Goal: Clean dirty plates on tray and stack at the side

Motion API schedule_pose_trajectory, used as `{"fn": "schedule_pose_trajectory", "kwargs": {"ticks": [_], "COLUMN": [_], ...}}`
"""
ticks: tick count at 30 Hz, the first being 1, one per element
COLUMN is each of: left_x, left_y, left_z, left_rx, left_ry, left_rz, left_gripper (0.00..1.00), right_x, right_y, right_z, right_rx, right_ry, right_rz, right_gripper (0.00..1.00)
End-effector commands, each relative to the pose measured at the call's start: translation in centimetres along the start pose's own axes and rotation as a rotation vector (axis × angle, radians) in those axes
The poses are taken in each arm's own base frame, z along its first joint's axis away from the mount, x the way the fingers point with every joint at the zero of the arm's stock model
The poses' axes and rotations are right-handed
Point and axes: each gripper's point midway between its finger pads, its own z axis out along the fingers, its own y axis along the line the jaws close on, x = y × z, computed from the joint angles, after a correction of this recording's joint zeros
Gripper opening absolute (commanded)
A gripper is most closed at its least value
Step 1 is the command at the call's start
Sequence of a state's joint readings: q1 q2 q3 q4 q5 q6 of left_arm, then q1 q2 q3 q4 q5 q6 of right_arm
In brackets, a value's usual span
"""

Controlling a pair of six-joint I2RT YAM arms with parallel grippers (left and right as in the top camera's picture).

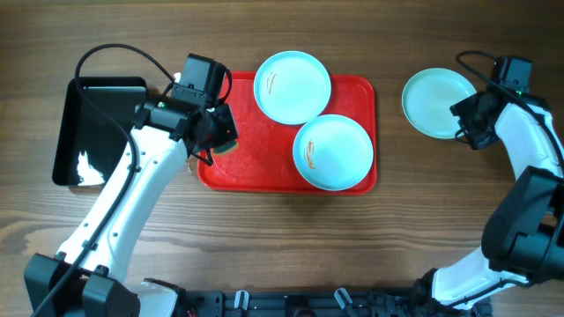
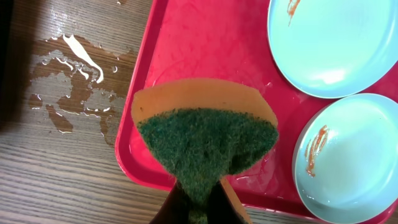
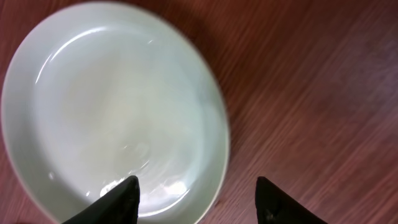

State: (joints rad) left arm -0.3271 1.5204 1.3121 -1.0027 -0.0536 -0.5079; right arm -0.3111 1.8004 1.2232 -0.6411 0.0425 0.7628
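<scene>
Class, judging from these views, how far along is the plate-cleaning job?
Done: one unsmeared plate lies on the table, off the tray, right end effector open at its rim. In hand: left end effector grips the sponge. Left: two smeared plates on the tray.

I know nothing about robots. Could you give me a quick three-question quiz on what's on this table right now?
1. True or false: the plate beside the right gripper lies on the red tray.
2. What does the left gripper hold? A) a sponge B) a plate C) nothing
3. Fill in: ___ plates on the tray show orange smears.
Key: 1 false, it lies on the wooden table; 2 A; 3 two, the upper plate and the lower plate.
</scene>
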Motion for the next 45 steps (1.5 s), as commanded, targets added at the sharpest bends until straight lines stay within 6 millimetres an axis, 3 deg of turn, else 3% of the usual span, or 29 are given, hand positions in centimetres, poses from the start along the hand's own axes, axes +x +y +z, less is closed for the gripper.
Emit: {"fn": "schedule_pose_trajectory", "kwargs": {"ticks": [1, 6, 7, 9, 11, 14, 17, 20, 24, 29, 34, 37, 39, 45], "left_x": [-0.4, -0.5, -0.5, -0.7, -0.8, -0.9, -1.0, -1.1, -1.1, -1.1, -1.1, -1.1, -1.2, -1.0], "left_y": [-0.2, -0.3, -0.3, -0.4, -0.4, -0.5, -0.6, -0.7, -0.7, -0.7, -0.7, -0.7, -0.7, -0.6], "left_z": [-0.1, -0.1, -0.1, -0.1, -0.1, -0.1, -0.1, -0.2, -0.2, -0.2, -0.2, -0.2, -0.2, 0.3], "left_rx": [0.009, 0.011, 0.011, 0.015, 0.018, 0.022, 0.026, 0.027, 0.028, 0.027, 0.027, 0.028, 0.028, 0.028], "left_ry": [-0.007, -0.010, -0.011, -0.016, -0.020, -0.027, -0.032, -0.034, -0.035, -0.035, -0.035, -0.035, -0.036, -0.034], "left_rz": [-0.014, -0.014, -0.014, -0.015, -0.015, -0.015, -0.016, -0.016, -0.016, -0.015, -0.015, -0.015, -0.015, -0.016], "left_gripper": [0.04, 0.04, 0.04, 0.04, 0.04, 0.04, 0.04, 0.04, 0.04, 0.04, 0.04, 0.04, 0.04, 0.04], "right_x": [3.1, 5.3, 5.7, 6.9, 8.3, 11.4, 14.5, 16.9, 17.4, 18.8, 20.2, 20.9, 21.3, 21.5], "right_y": [5.7, 11.5, 12.5, 14.5, 16.0, 18.3, 19.5, 20.6, 22.4, 24.3, 24.4, 24.1, 24.0, 23.8], "right_z": [-2.0, -7.6, -8.7, -10.7, -12.1, -13.7, -14.0, -12.8, -10.0, -6.3, -1.7, 0.1, 1.1, 1.4], "right_rx": [-0.346, -0.686, -0.728, -0.769, -0.779, -0.724, -0.616, -0.521, -0.417, -0.416, -0.387, -0.372, -0.368, -0.361], "right_ry": [0.173, 0.253, 0.244, 0.219, 0.205, 0.161, 0.114, 0.061, -0.047, -0.045, 0.014, 0.037, 0.051, 0.061], "right_rz": [-0.246, -0.424, -0.478, -0.582, -0.667, -0.830, -0.954, -1.028, -0.960, -0.862, -0.802, -0.805, -0.806, -0.811], "right_gripper": [0.62, 0.64, 0.68, 0.88, 0.99, 0.99, 1.00, 1.00, 0.99, 0.98, 0.75, 0.50, 0.46, 0.43]}}
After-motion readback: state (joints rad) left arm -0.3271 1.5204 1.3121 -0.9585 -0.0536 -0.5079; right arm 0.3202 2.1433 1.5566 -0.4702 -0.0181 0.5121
